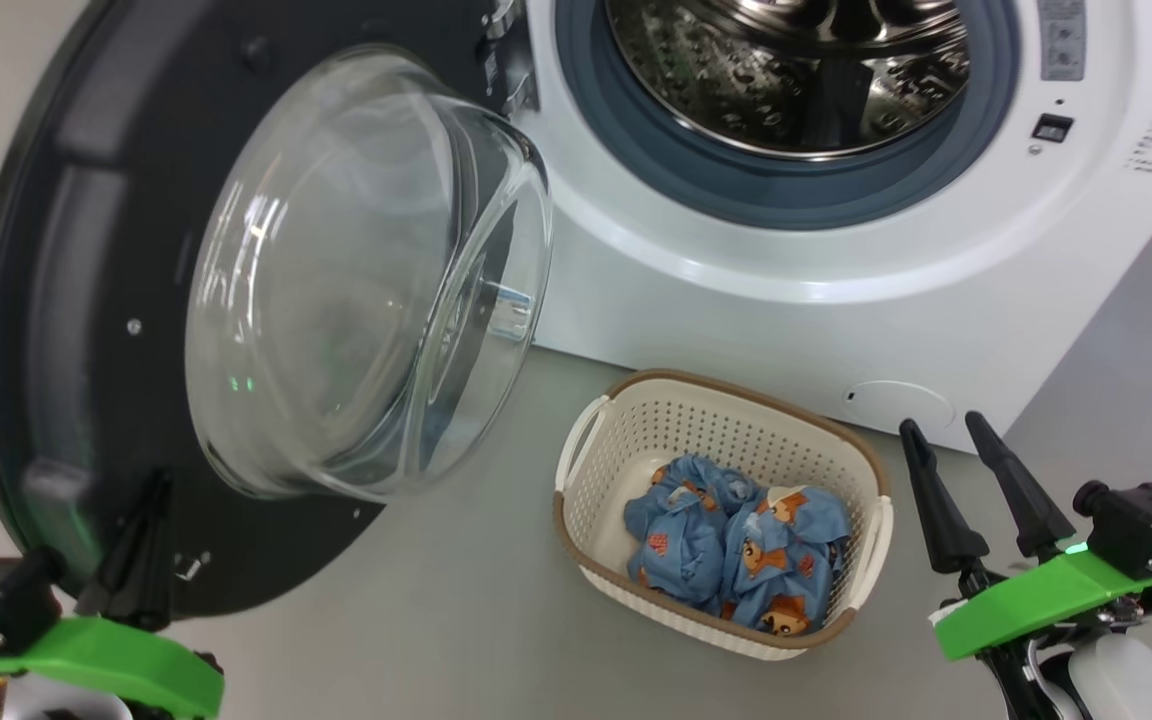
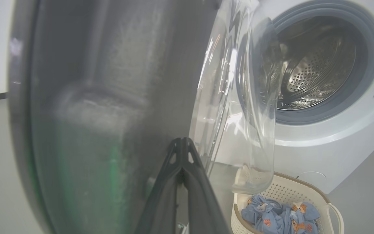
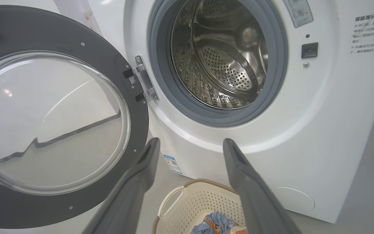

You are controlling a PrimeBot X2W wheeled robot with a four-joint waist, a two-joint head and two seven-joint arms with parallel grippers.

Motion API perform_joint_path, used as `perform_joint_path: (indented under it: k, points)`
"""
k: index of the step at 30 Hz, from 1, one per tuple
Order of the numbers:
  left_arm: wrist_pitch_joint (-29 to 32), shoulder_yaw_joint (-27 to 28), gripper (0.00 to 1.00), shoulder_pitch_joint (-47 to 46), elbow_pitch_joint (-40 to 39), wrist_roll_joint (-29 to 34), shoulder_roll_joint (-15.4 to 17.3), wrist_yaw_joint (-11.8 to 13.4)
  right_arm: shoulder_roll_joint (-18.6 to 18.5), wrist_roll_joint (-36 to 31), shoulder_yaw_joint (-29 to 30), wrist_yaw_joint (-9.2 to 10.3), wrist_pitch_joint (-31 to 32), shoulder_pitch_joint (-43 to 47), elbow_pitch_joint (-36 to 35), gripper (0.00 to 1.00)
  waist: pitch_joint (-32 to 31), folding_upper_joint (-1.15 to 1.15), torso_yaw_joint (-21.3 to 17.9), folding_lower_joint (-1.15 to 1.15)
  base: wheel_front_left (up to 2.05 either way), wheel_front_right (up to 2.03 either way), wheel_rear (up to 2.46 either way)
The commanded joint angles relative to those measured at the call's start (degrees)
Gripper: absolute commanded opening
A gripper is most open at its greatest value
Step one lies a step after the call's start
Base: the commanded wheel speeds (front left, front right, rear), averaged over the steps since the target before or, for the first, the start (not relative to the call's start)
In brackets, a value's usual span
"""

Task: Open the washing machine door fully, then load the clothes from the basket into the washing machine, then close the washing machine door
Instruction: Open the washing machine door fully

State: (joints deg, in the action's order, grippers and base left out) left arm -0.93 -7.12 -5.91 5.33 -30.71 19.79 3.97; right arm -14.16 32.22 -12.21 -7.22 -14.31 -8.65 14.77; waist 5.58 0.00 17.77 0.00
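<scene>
The washing machine (image 1: 836, 290) has its steel drum (image 3: 226, 58) exposed. The washing machine door (image 1: 76, 250) is swung wide to the left, its clear glass bowl (image 1: 356, 280) bulging toward me. My left gripper (image 1: 158, 485) is shut with nothing in it, its tips (image 2: 182, 140) close against the door's black inner face, below the bowl. On the floor in front of the machine, the cream basket (image 1: 726, 420) holds the blue bear-print clothes (image 1: 736, 550). Right of the basket, my right gripper (image 1: 939, 422) hovers open and empty; its fingers (image 3: 141, 175) frame the basket (image 3: 200, 198).
Grey floor (image 1: 466, 580) lies between the door and the basket, and more runs right of the machine (image 1: 1136, 360). The door hinge (image 3: 141, 81) sits at the left of the opening. A round service flap (image 3: 292, 200) and a blue label (image 3: 173, 164) mark the machine's lower front.
</scene>
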Motion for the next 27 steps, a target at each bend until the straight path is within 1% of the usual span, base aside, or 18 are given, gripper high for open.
perform_joint_path:
  k: [1,12,15,16,22,27]
  points:
    - [0.2,3.4,0.0,-3.3,0.2,-1.0,2.5,0.2,-0.3,-0.4,-0.9,-0.26,-0.7,-2.2,-1.6,1.0,1.1,0.0,1.0,0.0,0.0,0.0,0.0]
    - [-1.6,5.1,0.0,-10.9,10.5,-2.8,3.8,-1.8,-0.5,-0.9,-0.9,-0.26,-0.7,-4.1,-1.7,1.0,4.2,0.0,4.1,0.0,0.0,0.0,0.0]
    - [-2.4,5.3,0.0,-13.5,13.8,-3.1,4.5,-2.9,-0.7,-1.0,-1.0,-0.26,-0.7,-4.8,-1.7,1.0,5.1,0.0,4.5,0.0,0.0,0.0,0.0]
    - [-2.9,5.2,0.0,-15.3,15.9,-3.2,4.8,-3.4,-0.9,-1.1,-1.0,-0.26,-0.7,-5.2,-1.8,1.0,5.6,0.0,4.8,0.0,0.0,0.0,0.0]
    - [-3.7,5.1,0.0,-19.5,21.0,-3.3,5.5,-4.7,-1.3,-1.2,-0.8,-0.26,-0.7,-6.3,-1.9,1.0,7.3,0.0,5.4,0.0,0.0,0.0,0.0]
    - [-4.5,4.7,0.0,-23.8,25.9,-3.4,5.8,-6.0,-0.9,-1.3,-0.5,-0.26,-0.7,-7.4,-2.0,1.0,9.0,0.0,5.8,0.0,0.0,0.0,0.0]
